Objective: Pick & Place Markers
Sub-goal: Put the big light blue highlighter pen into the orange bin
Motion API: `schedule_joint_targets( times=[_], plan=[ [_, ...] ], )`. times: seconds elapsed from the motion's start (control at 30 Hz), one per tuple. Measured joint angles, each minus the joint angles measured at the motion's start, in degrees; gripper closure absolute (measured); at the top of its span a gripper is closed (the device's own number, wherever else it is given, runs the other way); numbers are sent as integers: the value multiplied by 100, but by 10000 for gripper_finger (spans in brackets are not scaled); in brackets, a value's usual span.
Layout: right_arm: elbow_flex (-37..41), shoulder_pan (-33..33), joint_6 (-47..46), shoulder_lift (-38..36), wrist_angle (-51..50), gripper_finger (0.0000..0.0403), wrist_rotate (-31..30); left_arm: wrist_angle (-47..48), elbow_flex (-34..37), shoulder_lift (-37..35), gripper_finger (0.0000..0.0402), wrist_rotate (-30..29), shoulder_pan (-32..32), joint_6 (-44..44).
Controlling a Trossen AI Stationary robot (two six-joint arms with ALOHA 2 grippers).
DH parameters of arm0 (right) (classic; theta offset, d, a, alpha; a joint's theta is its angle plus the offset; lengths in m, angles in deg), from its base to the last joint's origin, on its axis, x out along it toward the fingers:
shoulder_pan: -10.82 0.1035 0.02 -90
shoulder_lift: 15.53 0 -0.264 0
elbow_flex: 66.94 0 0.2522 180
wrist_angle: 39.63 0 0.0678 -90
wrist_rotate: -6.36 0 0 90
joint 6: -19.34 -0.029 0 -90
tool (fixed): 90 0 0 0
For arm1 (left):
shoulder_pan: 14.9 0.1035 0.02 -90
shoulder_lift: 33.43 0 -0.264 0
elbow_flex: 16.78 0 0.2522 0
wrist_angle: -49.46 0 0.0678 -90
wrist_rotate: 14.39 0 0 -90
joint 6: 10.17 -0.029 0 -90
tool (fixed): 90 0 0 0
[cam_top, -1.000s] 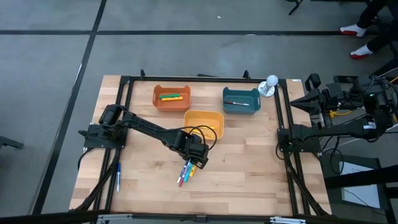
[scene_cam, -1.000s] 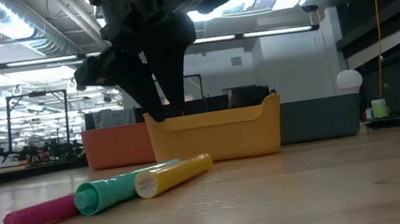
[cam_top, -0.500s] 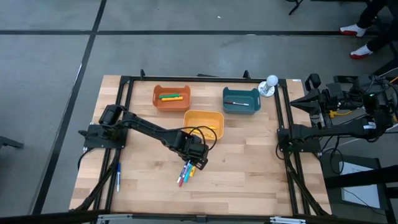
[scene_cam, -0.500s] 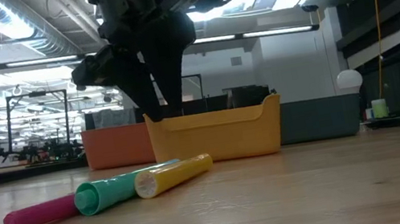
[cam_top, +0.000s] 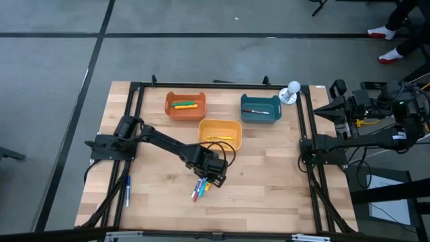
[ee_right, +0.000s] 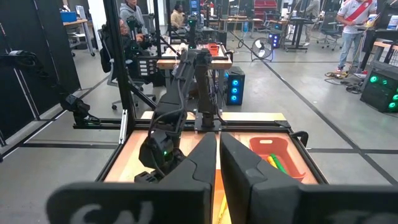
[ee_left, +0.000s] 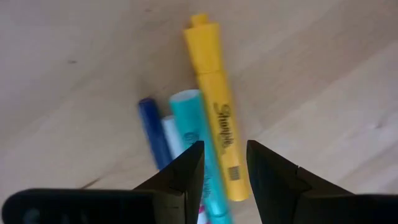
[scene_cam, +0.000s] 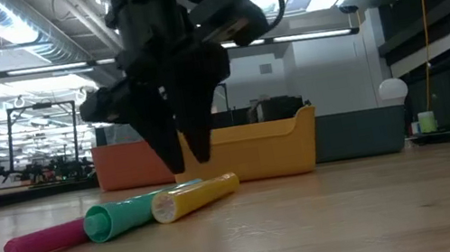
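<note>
The left claw [cam_top: 216,180] hangs with fingers spread just above the markers [cam_top: 201,187], pinching nothing. These lie bundled on the table [cam_top: 269,175] near its front edge, long axes parallel, slanting toward the yellow bin [cam_top: 220,132] just behind. Orange bin [cam_top: 185,105] and teal bin [cam_top: 261,107] line the far edge. The right claw [ee_right: 219,162], pressed together, waits off the right edge.

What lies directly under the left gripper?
The left gripper, open, hangs over a marker cluster: yellow marker, teal marker, blue marker. The fingers hide the blue marker's lower end.
</note>
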Motion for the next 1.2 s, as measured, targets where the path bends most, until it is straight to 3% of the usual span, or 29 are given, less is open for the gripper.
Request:
schedule_joint_targets(
  times=[0.67, 1.2],
  plan=[
    [-1, 0, 0, 1, 0, 379, 0, 412, -6, 24, 288, 12, 9, 71],
    [1, 0, -2, 1, 0, 379, 2, 128, -11, 76, 288, -90, 7, 247]
  ],
)
